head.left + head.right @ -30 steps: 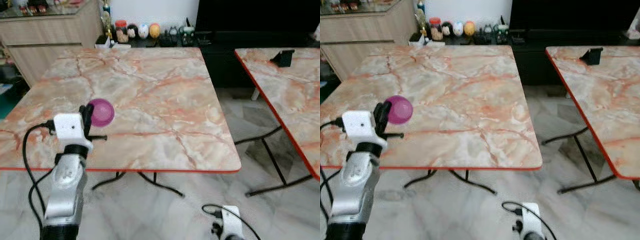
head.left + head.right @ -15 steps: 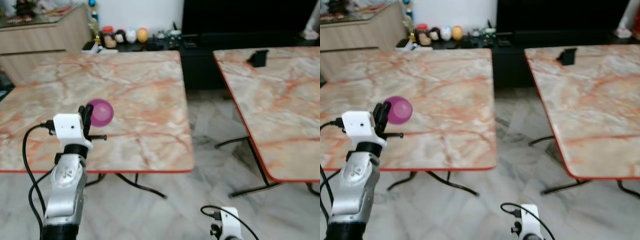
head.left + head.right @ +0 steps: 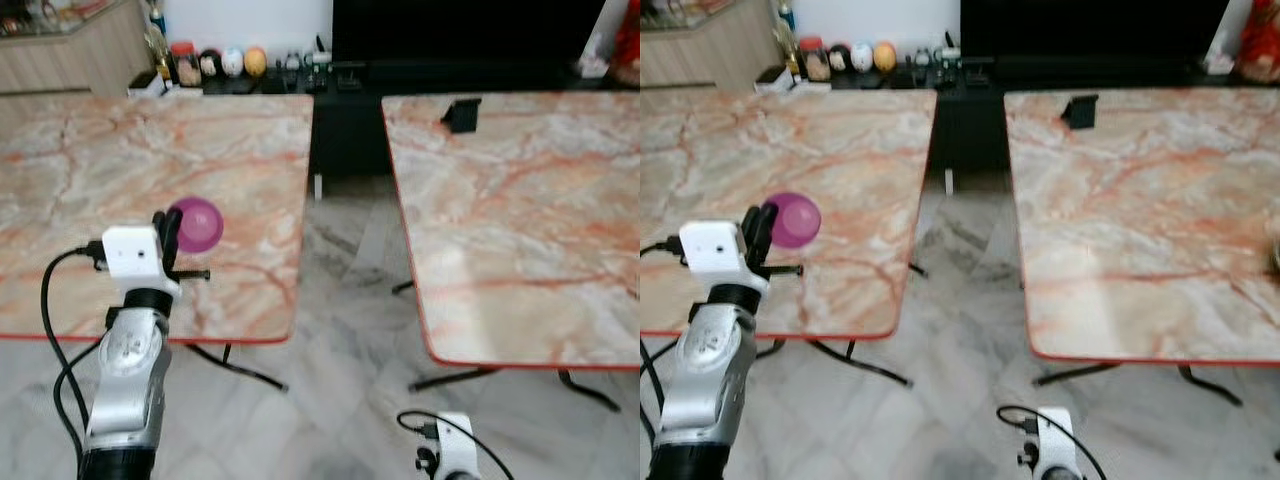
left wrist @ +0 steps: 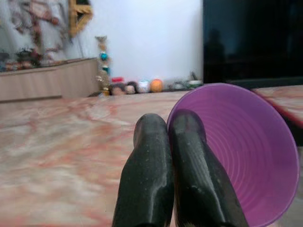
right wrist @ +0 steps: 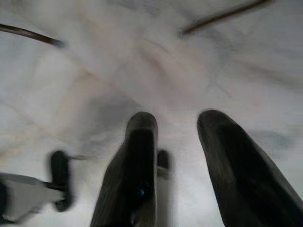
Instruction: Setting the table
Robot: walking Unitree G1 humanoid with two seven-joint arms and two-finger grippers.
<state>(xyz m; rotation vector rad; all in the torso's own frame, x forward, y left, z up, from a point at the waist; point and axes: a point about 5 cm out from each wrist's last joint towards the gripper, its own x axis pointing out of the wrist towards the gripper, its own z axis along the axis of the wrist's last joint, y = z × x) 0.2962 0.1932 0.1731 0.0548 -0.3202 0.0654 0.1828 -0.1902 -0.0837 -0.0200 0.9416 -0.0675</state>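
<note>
While its two black fingers [image 4: 184,165] were pinched together on the rim, a purple bowl [image 3: 198,223] was held by the left gripper [image 3: 168,232] above the near edge of the left marble table [image 3: 120,160]. The right gripper [image 5: 184,156], fingers spread and empty, was hung low over the marble floor [image 3: 340,330]. A second table [image 3: 520,220] was seen to the right.

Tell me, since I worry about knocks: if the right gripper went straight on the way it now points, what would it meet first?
Most likely the marble floor: the right gripper hangs low, fingers open, pointing down at pale tile, with nothing between, though depth is unclear.
</note>
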